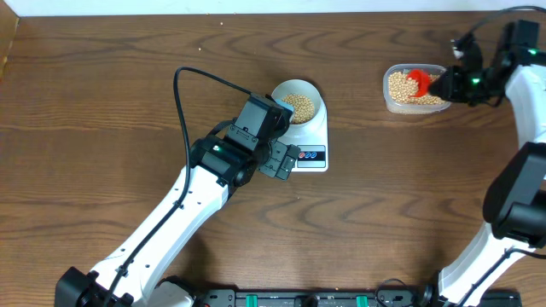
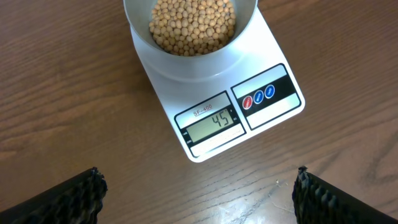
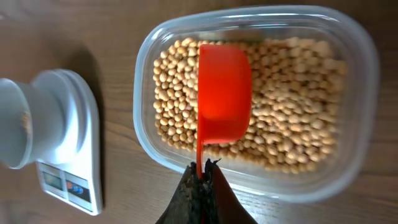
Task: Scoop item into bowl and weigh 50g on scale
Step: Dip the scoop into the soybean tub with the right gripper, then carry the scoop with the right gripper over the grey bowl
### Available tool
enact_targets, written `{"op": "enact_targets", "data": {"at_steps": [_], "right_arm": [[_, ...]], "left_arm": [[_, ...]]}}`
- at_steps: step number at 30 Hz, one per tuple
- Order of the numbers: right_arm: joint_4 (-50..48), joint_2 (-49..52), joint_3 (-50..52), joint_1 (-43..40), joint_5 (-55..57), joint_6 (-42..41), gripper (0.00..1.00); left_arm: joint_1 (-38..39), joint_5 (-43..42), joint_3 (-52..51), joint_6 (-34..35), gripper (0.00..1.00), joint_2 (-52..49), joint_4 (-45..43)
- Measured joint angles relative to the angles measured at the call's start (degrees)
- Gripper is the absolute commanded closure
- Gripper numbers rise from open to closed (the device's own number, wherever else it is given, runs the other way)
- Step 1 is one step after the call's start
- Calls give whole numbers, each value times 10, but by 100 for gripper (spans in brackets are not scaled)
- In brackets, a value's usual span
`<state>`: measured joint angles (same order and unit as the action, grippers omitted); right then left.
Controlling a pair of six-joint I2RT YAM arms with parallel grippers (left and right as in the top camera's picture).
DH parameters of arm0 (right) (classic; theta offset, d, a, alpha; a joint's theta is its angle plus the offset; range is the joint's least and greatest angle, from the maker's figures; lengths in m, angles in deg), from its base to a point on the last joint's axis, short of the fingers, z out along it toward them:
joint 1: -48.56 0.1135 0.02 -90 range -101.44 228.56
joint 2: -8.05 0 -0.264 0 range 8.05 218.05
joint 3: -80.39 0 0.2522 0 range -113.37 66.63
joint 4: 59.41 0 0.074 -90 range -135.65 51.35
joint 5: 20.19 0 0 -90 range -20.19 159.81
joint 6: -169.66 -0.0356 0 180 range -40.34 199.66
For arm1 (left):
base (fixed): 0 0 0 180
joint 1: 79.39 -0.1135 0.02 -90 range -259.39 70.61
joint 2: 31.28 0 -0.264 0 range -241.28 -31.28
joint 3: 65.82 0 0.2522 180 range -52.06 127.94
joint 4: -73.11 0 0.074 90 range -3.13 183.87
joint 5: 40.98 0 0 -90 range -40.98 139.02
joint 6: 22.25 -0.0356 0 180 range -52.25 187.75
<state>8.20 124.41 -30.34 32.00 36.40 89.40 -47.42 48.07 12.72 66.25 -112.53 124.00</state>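
Pinching the handle of the red scoop [image 3: 224,87] with the right gripper [image 3: 202,177], over the beans [image 3: 292,118] in the clear tub [image 3: 357,93]. Holding the left gripper [image 2: 199,193] spread wide near the scale [image 2: 161,87]. Weighing more beans in the bowl [image 2: 245,25] on the scale, showing 45 on the display [image 2: 214,121].

This looks like a robotics lab bench. A white left arm [image 1: 171,223] and right arm [image 1: 531,95], trailing black cable [image 1: 178,102], are mounted at a wood-grain counter [image 1: 94,85].

Small round tan-yellow beans [image 2: 193,25] half-fill a white round bowl [image 2: 199,67], which stands upright on a white rectangular digital scale [image 2: 186,93] whose display reads 45.
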Motion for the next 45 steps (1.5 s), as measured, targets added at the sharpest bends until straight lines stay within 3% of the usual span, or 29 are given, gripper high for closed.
{"op": "enact_targets", "data": {"at_steps": [9,20,30,45], "right_arm": [[20,0,0,-56,-77,-2,99],[26,0,0,-50,-242,16,99],[17,0,0,37,-300,29,99],[-8,1,0,176,-290,33,99]], "left_arm": [[0,0,0,0,2,0,0],[0,0,0,0,2,0,0],[0,0,0,0,2,0,0],[0,0,0,0,2,0,0]]}}
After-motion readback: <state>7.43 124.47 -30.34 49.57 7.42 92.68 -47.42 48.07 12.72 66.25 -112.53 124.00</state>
